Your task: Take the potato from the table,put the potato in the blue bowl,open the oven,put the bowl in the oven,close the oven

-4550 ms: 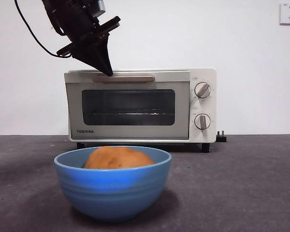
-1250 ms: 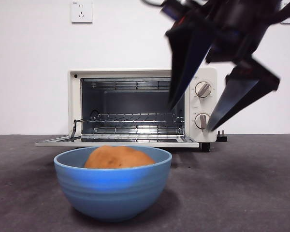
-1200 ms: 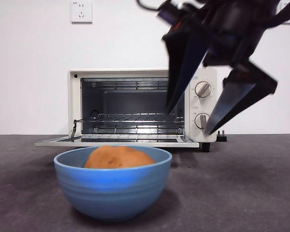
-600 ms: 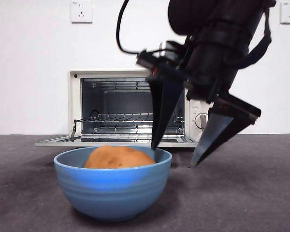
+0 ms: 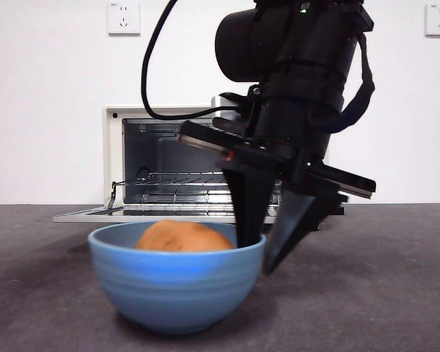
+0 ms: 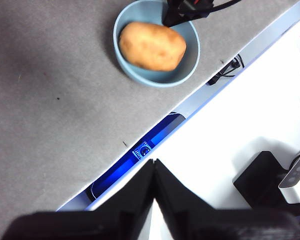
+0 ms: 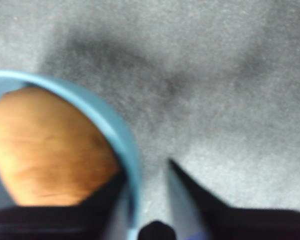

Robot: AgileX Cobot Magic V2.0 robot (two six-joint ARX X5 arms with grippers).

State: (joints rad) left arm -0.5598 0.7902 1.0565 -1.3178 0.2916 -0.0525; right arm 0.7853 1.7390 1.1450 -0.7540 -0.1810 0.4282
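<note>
The blue bowl (image 5: 169, 282) stands on the dark grey table (image 5: 396, 293) with the potato (image 5: 183, 238) inside it. My right gripper (image 5: 258, 253) is down at the bowl's right rim, open but narrow, one jaw inside the bowl and one outside. The right wrist view shows the rim (image 7: 132, 165) between the jaws of the right gripper (image 7: 145, 170), with the potato (image 7: 50, 150) beside the inner jaw. Behind stands the oven (image 5: 114, 147), its door (image 5: 132, 215) folded down flat. My left gripper (image 6: 153, 162) is shut, high above the table's edge, looking down on the bowl (image 6: 140, 75).
A wire rack (image 5: 183, 176) sits inside the oven cavity. The right arm hides the oven's knobs. Wall sockets (image 5: 124, 16) are on the white wall. Past the table's edge, a black box (image 6: 262, 175) and cables lie below.
The right gripper has come down and leftward from in front of the oven to the bowl's right rim, its jaws narrowing. The bowl has shifted slightly right. Four seconds ago the oven door was shut.
</note>
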